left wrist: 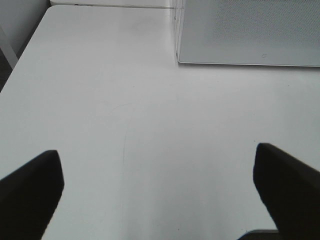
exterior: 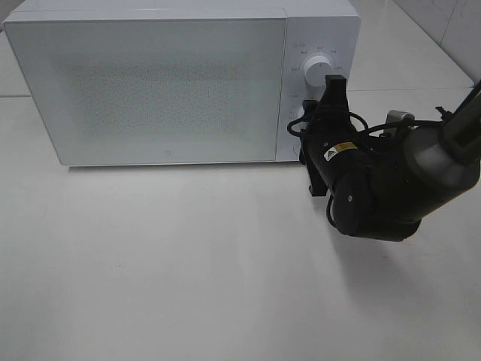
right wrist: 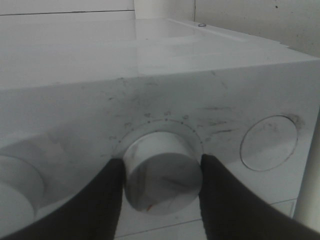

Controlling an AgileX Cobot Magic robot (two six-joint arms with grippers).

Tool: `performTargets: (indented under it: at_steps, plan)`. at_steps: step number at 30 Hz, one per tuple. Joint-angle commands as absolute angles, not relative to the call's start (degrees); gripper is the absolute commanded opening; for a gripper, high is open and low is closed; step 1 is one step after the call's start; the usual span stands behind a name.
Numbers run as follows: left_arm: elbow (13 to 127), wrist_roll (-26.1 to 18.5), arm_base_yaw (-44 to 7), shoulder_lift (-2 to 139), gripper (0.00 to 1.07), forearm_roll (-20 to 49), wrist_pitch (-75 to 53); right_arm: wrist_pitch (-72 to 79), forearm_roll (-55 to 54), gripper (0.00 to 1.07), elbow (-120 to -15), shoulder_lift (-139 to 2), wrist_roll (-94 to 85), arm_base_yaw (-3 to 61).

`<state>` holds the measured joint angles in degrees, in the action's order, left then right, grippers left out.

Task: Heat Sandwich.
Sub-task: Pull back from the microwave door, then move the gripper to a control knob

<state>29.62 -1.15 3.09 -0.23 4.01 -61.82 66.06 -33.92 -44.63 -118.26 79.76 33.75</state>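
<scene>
A wide white tabletop [exterior: 188,263] fills the scene, its matt surface bare in front of a boxy white microwave oven [exterior: 150,83] that stands along the far edge. The oven's large speckled, frosted door is shut and gives no view of the inside. The sandwich shows in none of the three views, so where it lies cannot be told.

From the right of the overhead view, the black, jointed right arm [exterior: 383,188] reaches in over the table to the narrow control panel beside the door, with a black cable looped along its wrist. The right gripper [right wrist: 162,175] is set about halfway closed, its two black fingers [right wrist: 107,190] pressed against opposite sides of the lower dial [right wrist: 161,160], a round white plastic knob ringed by small printed marks.

The left gripper [left wrist: 160,190] hangs over bare tabletop, near the oven's front left corner. Its black fingers are spread as wide as they go, with nothing between them.

Above the gripped knob, the upper dial [exterior: 314,69], also round and white, stands free of the arm. On the gripped knob's other side in the right wrist view lies a flat round white button [right wrist: 268,142], set flush in the panel. A small yellow label [exterior: 336,150] marks the arm's wrist housing.
</scene>
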Motion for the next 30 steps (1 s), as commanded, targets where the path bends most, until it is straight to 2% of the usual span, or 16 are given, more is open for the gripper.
performTargets:
  at_steps: [1, 8, 16, 19, 26, 29, 30]
  plan:
    - [29.5, -1.0, 3.1, -1.8, 0.98, 4.1, -61.4, 74.3, -33.7, 0.1, -45.7, -117.7, 79.2, 33.5]
    - [29.5, -1.0, 3.1, -1.8, 0.98, 4.1, -61.4, 74.2, -33.7, 0.13, -45.7, -117.7, 78.9, 33.5]
    - [29.5, -1.0, 3.1, -1.8, 0.98, 4.1, -61.4, 74.2, -34.9, 0.21, -45.7, -117.7, 78.2, 33.5]
    - [29.5, -1.0, 3.1, -1.8, 0.98, 4.1, -61.4, 74.3, -36.6, 0.31, -45.7, -117.7, 77.8, 33.5]
    - [29.5, -1.0, 3.1, -1.8, 0.98, 4.1, -61.4, 74.4, -38.0, 0.45, -45.7, -117.7, 77.6, 33.4]
    - [29.5, -1.0, 3.1, -1.8, 0.98, 4.1, -61.4, 75.1, -38.6, 0.55, -45.7, -117.7, 77.4, 33.4]
    - [29.5, -1.0, 3.1, -1.8, 0.98, 4.1, -61.4, 75.1, -38.6, 0.55, -45.7, -117.7, 77.4, 33.4]
